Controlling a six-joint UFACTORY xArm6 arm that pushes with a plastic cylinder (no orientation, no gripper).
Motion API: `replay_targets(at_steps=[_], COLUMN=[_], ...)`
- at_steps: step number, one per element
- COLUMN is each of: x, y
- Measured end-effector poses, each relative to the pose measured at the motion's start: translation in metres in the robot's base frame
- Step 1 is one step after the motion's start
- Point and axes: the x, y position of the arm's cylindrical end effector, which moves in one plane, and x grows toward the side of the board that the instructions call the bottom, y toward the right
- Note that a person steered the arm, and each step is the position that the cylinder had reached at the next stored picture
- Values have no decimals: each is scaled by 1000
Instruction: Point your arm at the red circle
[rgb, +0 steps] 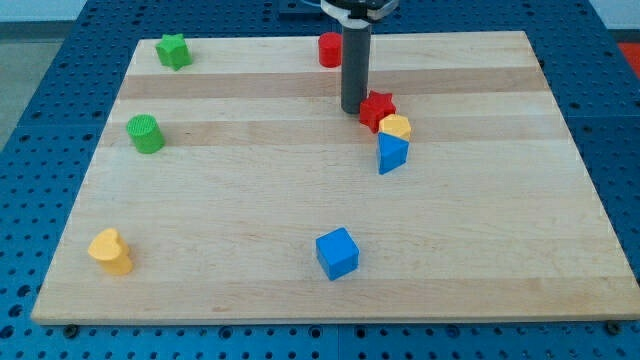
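The red circle (329, 48) stands at the view's top middle of the wooden board (250, 200), partly hidden behind my dark rod. My tip (353, 109) rests on the board below the red circle and just left of a red star (377, 108), close to touching it. A yellow block (396, 127) and a blue triangular block (391, 153) sit bunched right below the red star.
A green star (174, 50) is at the top left, a green circle (146, 133) at the left, a yellow block (110, 250) at the bottom left and a blue cube (337, 252) at the bottom middle. The board lies on a blue perforated table.
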Motion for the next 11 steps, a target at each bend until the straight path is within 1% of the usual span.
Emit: replay_targets(at_steps=[2,3,5,6,11], x=[7,-7,-51,-59,-72], y=[0,0,0,0,0])
